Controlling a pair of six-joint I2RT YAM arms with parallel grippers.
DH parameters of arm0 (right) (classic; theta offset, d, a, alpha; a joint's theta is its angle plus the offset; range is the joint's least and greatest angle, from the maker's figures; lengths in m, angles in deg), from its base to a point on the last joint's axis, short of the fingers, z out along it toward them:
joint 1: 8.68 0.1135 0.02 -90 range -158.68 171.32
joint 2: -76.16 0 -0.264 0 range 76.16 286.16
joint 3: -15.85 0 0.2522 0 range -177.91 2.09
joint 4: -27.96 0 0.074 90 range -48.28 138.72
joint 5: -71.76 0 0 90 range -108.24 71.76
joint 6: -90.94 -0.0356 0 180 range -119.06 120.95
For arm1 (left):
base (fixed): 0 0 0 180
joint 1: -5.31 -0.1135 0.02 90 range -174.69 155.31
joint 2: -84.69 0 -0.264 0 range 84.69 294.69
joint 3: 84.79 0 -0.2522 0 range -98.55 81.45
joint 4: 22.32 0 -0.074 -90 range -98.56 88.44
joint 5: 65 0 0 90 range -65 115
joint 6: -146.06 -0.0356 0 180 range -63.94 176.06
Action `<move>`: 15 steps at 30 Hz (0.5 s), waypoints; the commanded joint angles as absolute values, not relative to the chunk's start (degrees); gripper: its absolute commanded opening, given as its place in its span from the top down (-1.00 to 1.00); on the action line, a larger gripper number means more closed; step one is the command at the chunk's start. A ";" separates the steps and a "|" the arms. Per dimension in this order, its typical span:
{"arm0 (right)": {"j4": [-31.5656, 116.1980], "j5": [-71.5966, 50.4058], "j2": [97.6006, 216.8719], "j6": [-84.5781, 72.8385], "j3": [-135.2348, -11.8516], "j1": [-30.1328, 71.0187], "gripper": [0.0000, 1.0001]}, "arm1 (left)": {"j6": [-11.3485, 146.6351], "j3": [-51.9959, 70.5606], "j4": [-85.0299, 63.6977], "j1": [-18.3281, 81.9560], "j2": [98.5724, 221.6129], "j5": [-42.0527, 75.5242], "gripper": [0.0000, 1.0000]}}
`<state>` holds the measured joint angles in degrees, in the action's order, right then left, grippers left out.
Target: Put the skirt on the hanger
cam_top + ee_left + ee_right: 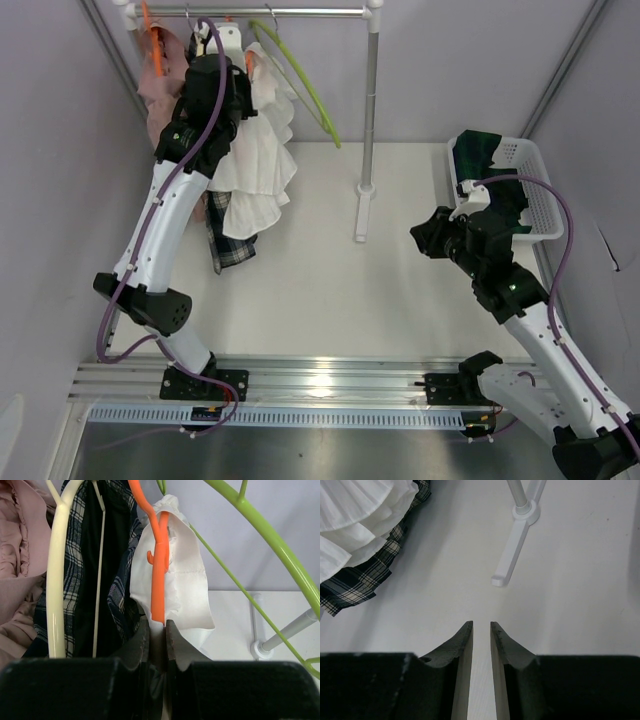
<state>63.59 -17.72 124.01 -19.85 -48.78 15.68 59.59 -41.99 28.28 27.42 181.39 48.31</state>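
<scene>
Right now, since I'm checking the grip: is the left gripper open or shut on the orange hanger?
Shut: the left gripper has its fingers pinched on the lower end of the orange hanger.

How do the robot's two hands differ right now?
The left hand is up at the clothes rail, while the right hand hangs low over the table. The left hand is clamped on an orange hanger. The right hand holds nothing, and its fingers are slightly apart. Both are black, with two fingers each.
</scene>
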 commanded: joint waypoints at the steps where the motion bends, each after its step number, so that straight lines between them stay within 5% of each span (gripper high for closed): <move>1: 60.62 -16.21 122.65 -18.48 -48.89 15.13 0.49 | 58.09 -42.58 17.72 27.11 177.42 45.31 1.00; 15: 59.30 -14.63 121.25 -17.95 -46.69 13.29 0.49 | 56.68 -43.00 15.17 27.11 176.62 41.87 1.00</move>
